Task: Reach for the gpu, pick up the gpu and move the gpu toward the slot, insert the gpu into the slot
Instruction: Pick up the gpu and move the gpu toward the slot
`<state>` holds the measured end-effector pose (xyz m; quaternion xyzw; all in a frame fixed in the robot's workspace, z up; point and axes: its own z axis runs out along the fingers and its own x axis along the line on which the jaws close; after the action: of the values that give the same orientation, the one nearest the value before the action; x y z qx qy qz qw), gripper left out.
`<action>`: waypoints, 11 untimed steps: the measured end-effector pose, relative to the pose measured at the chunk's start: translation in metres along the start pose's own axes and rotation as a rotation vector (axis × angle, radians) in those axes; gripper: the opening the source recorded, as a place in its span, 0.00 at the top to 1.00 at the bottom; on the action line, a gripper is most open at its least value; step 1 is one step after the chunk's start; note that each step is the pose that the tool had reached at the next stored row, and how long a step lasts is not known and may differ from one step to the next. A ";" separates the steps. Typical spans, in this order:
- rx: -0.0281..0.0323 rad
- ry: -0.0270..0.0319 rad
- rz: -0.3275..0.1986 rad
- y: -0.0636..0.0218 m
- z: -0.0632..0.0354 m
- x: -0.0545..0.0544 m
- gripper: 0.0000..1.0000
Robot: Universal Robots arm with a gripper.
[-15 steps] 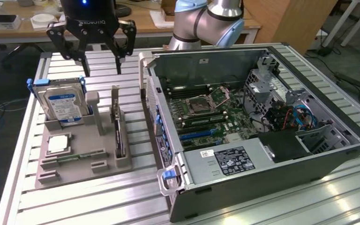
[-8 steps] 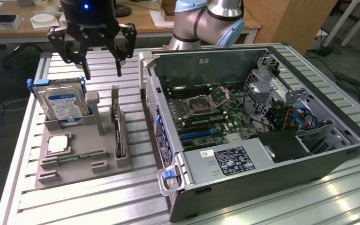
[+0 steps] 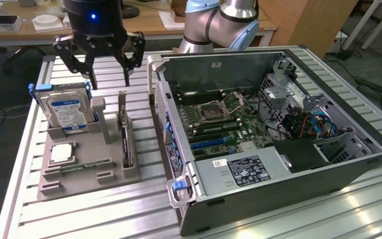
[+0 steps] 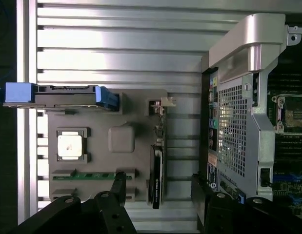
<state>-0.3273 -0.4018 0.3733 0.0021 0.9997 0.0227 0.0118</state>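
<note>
– Dark card with the black fan: is that the gpu point(image 3: 125, 144)?
– Yes. It stands on its long edge in a groove of the gray holder point(image 3: 78, 179), along the holder's side nearest the open computer case point(image 3: 350, 164).
– How would it handle?
– Light and stiff, I'd judge, but fragile. It is a thin board with bare parts and a fan that should not be squeezed. The free upper edge looks the best place to hold it, with the fingers pinching across the two flat faces and clear of the fan.
– What else sits in the holder?
– A silver hard drive point(image 3: 68, 107) with a blue label stands upright at the holder's far end. A processor chip point(image 3: 61, 152) lies flat in the holder's middle and a green memory stick point(image 3: 78, 167) lies beside that. The holder rests on the slatted aluminium tabletop point(image 3: 111, 214).
– And the arm?
– Its wrist points straight down. The gripper point(image 3: 110, 82) hangs well above the card. In the wrist view the fingers point(image 4: 119, 183) are spread wide and empty, straddling the line of the gpu point(image 4: 156, 170).
</note>
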 end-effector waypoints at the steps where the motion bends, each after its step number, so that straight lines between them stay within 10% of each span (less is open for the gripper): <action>1: -0.0001 0.0000 0.000 -0.0003 0.0012 0.000 0.35; 11: 0.0000 0.0002 -0.001 -0.0047 0.0139 0.000 0.35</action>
<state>-0.3271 -0.4059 0.3592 0.0015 0.9997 0.0226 0.0117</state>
